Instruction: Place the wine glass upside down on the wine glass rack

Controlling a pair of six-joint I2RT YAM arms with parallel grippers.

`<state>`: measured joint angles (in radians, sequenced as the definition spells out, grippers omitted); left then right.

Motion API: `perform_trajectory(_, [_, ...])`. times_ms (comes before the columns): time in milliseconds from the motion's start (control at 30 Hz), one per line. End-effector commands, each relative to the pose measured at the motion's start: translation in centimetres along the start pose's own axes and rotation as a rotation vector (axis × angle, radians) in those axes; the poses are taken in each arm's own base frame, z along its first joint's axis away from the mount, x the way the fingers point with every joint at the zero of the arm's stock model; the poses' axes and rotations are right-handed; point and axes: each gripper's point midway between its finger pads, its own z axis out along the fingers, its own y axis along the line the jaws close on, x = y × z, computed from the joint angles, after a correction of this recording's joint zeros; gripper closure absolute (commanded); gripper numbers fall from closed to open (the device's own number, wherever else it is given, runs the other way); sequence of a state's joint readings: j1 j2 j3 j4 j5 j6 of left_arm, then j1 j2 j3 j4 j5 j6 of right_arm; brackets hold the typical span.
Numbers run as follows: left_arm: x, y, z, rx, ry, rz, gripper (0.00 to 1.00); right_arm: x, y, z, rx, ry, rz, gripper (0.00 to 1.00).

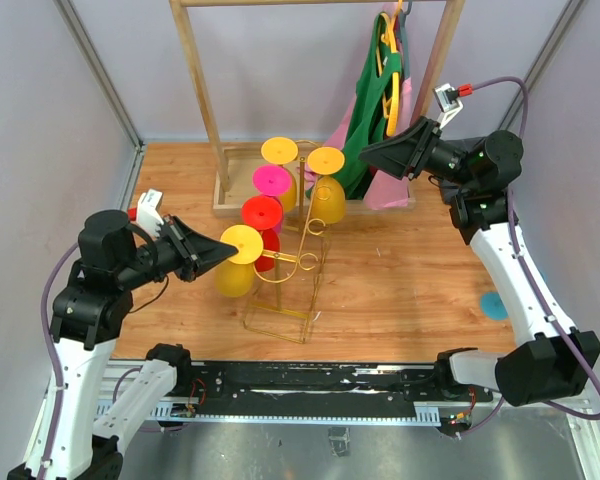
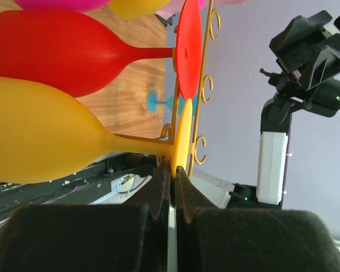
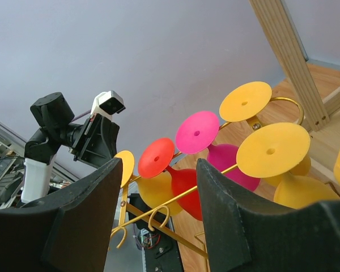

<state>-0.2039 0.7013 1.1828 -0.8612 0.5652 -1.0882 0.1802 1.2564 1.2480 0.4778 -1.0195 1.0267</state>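
Left hand at yellow wine glass

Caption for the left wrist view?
Left gripper shut on the foot of the yellow wine glass, next to the wine glass rack.

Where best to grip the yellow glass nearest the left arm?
Yellow glass: the foot rim, edge-on from the left, as the left gripper pinches it now. The foot is a thin flat disc; the bowl is wide, and rack wire crowds the stem.
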Motion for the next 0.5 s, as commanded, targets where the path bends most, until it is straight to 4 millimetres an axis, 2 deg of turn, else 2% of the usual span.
perform_trajectory(0, [0.4, -0.4, 0.2, 0.04, 0.041, 0.073, 1.0, -1.3, 0.9, 0.0, -0.018, -0.028, -0.043, 0.44])
perform_trajectory(367, [1.7, 0.4, 0.3, 0.055, 0.116, 0.11, 1.0, -1.3, 0.4, 0.2, -0.015, -0.028, -0.029, 0.44])
perform_trajectory(433, [1.8, 0.6, 0.4, 0.053, 0.121, 0.11, 0.95, -1.2, 0.4, 0.2, -0.015, -0.027, -0.027, 0.44])
perform_trajectory(467, [1.9, 0.7, 0.4, 0.053, 0.123, 0.11, 0.88, -1.3, 0.4, 0.2, -0.015, -0.029, -0.027, 0.44])
